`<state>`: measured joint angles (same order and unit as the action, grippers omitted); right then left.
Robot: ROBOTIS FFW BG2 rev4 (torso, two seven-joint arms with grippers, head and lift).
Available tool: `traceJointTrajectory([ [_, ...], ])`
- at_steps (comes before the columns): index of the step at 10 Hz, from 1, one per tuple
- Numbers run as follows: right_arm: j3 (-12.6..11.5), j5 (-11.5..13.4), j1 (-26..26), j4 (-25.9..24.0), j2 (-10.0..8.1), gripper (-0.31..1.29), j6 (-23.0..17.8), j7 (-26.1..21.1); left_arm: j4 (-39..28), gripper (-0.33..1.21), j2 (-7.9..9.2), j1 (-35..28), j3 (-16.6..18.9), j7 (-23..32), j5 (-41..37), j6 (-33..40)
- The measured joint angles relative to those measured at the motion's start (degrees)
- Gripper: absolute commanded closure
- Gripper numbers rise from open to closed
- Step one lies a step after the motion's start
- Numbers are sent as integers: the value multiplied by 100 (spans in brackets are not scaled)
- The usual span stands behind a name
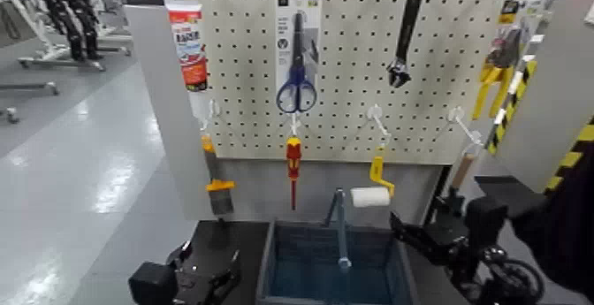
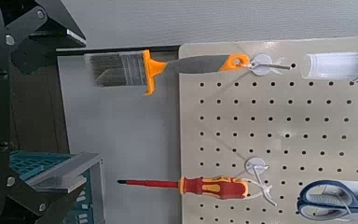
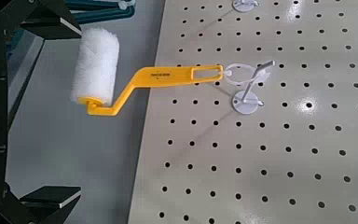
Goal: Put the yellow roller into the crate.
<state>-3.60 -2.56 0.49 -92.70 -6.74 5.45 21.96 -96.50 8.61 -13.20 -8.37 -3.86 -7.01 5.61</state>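
The open right gripper (image 1: 408,232), near right, should close on the hanging yellow-handled, white fuzzy roller (image 1: 375,187), lifting it clear of its white peg hook (image 3: 247,86) before lowering into the dark blue-grey ribbed plastic crate (image 1: 281,273); left gripper (image 1: 208,273), open, idles near left.

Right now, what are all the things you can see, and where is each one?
Yellow roller: one, yellow handle, white fuzzy end, hanging low on the pegboard above the crate.
Crate: one, dark blue-grey, below the pegboard.
Screwdriver: one, red and yellow, hanging left of the roller.
Paintbrush: one, grey and orange, hanging at the board's left edge.
Scissors: one, blue, packaged, upper board.
Wrench: one, black, upper board.
Tube: one, white and red, top left.
Pegboard: one, cream.
Left gripper: black, low left.
Right gripper: black, low right.
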Motion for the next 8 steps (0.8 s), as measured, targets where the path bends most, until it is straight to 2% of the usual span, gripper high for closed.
traceJointTrajectory([
  [4,217,-287,-737,645,-290,12,25,509,66,25,-1,63,-42,-9,-1,30],
  [8,529,-481,-1389,1279,-479,12,-20,864,151,25,0,136,-86,-21,-3,79],
])
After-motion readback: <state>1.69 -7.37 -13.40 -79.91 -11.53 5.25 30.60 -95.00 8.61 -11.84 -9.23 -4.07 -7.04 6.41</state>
